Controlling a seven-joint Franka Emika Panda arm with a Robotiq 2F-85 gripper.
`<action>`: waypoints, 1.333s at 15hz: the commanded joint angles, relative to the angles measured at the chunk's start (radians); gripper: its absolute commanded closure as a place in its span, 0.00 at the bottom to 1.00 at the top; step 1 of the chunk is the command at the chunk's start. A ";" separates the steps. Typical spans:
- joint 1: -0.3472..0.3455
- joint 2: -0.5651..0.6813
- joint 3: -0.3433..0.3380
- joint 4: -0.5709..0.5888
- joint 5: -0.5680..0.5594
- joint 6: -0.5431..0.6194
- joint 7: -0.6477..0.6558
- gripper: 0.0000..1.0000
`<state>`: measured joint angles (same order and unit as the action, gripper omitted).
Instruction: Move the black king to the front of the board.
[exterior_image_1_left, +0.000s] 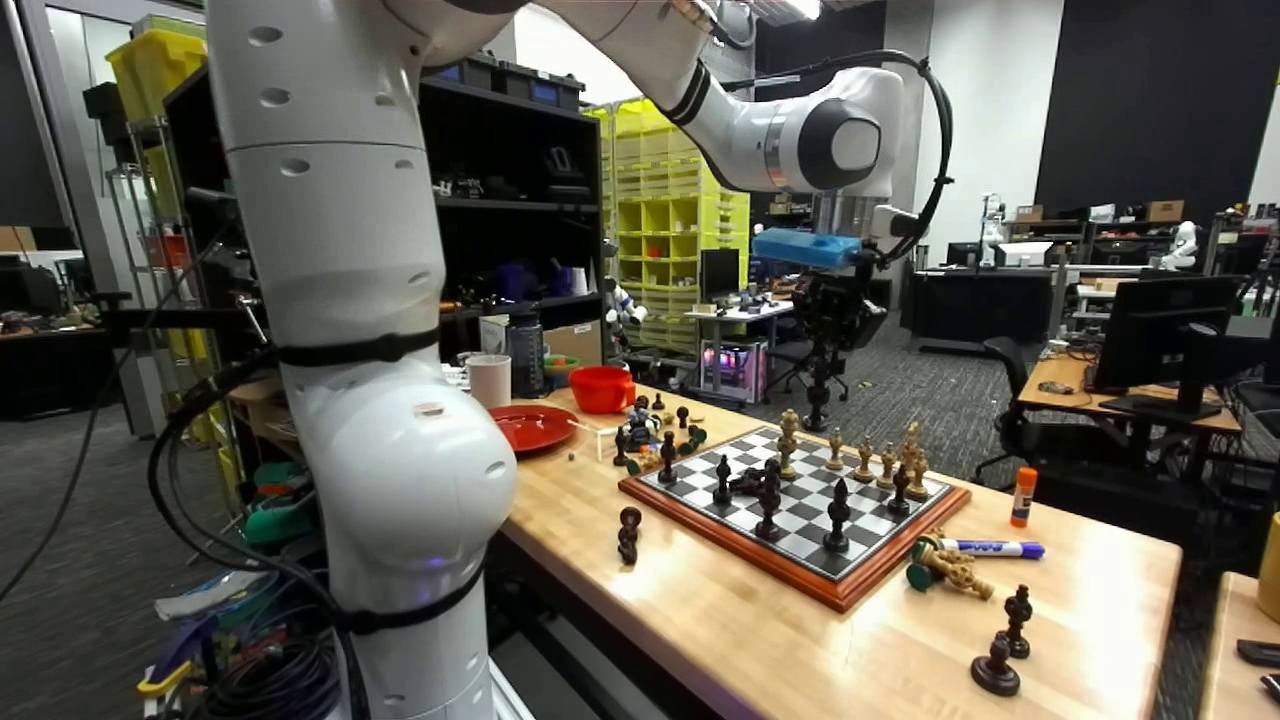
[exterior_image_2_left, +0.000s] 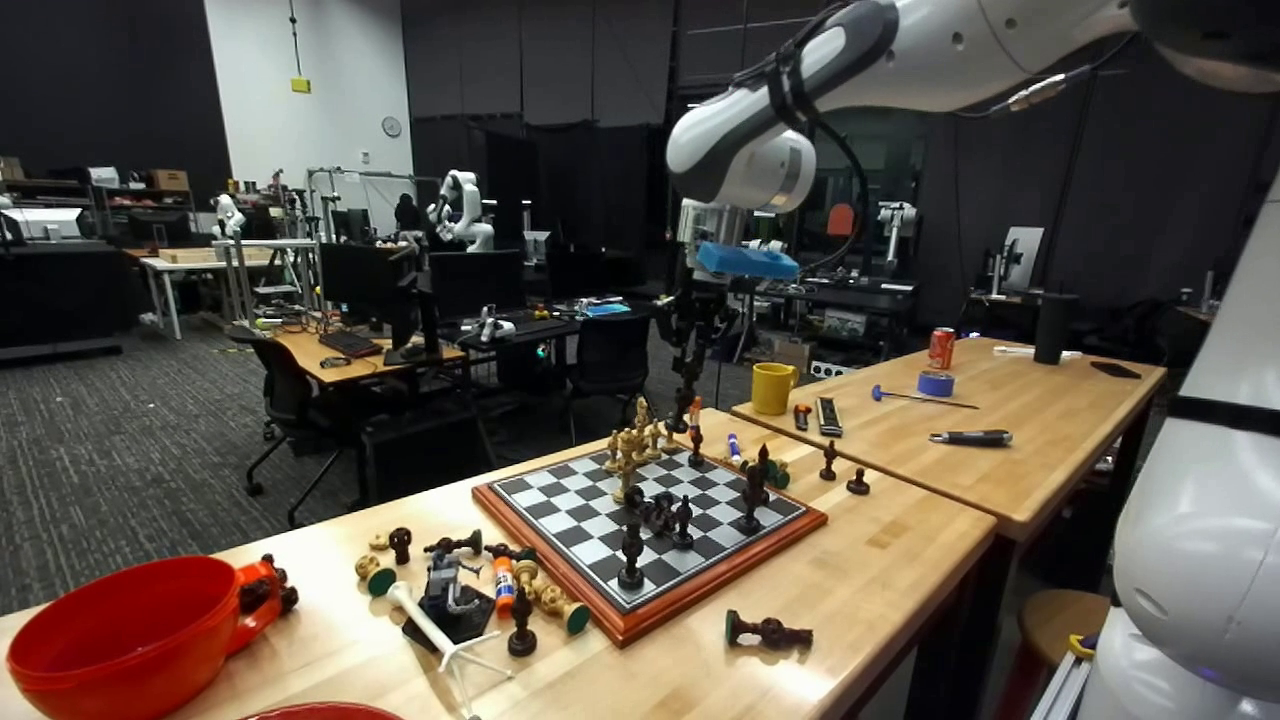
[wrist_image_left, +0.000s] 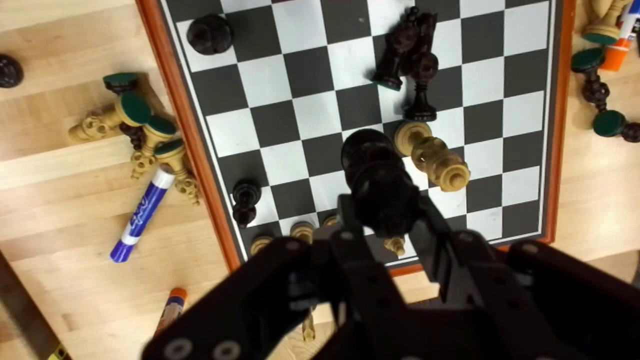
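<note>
The board (exterior_image_1_left: 735, 548) is a checkered chessboard with a reddish-brown border on the table; it also shows in the exterior view (exterior_image_2_left: 722, 580) and in the wrist view (wrist_image_left: 561, 125). My gripper (exterior_image_1_left: 820, 372) points down above the board; it also shows in the exterior view (exterior_image_2_left: 688, 368). In the wrist view my gripper (wrist_image_left: 385, 205) is shut on a tall dark piece, taken as the black king (wrist_image_left: 369, 150). The black king hangs base down, clear of the board, and also shows in both exterior views (exterior_image_1_left: 816, 414) (exterior_image_2_left: 679, 420). Its top is hidden between the fingers.
A tall light piece (wrist_image_left: 434, 157) stands close to the held piece, with several light pieces (exterior_image_1_left: 862, 460) farther along the board. Two dark pieces (wrist_image_left: 421, 65) lie on their sides mid-board. Dark pieces (exterior_image_1_left: 768, 505) stand nearby. A marker (wrist_image_left: 142, 215) and fallen pieces lie beside the board.
</note>
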<state>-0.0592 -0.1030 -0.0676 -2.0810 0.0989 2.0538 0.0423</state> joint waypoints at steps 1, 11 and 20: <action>-0.008 -0.227 -0.008 -0.215 -0.028 0.082 -0.078 0.93; 0.030 -0.532 0.022 -0.489 -0.120 0.113 -0.155 0.93; 0.108 -0.577 0.059 -0.619 -0.147 0.174 -0.211 0.93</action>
<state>0.0391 -0.6453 -0.0225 -2.6496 -0.0239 2.1961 -0.1511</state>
